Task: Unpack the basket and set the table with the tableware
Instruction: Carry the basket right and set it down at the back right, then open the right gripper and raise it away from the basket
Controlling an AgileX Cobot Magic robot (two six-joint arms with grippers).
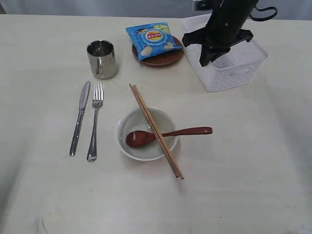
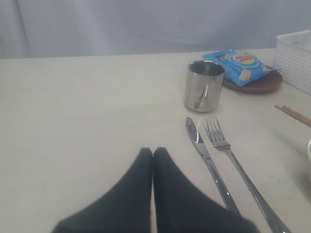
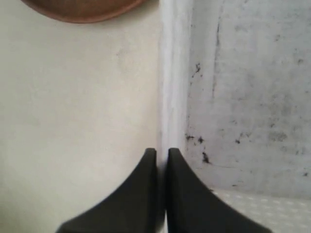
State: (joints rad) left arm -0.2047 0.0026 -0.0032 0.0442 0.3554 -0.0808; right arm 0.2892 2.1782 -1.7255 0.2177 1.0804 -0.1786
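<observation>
The table [image 1: 243,185] under me is matt cream, smooth with faint specks. The mug [image 1: 102,59], knife [image 1: 79,117] and fork [image 1: 94,122] are polished steel and mirror-bright. The bowl [image 1: 127,127] is pale glazed ceramic. The spoon [image 1: 165,133] is glossy reddish-brown wood, and the chopsticks [image 1: 156,130] are duller, pale wood. The plate [image 1: 165,59] is brown with a soft sheen. The snack bag [image 1: 150,40] is shiny blue foil. The basket [image 1: 229,73] is white perforated plastic, scuffed with dark specks inside. My left gripper [image 2: 152,153] and right gripper [image 3: 162,154] look matt black.

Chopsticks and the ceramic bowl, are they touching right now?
Touching. The exterior view shows the chopsticks lying straight across the ceramic bowl, resting on its rim at both edges.
</observation>
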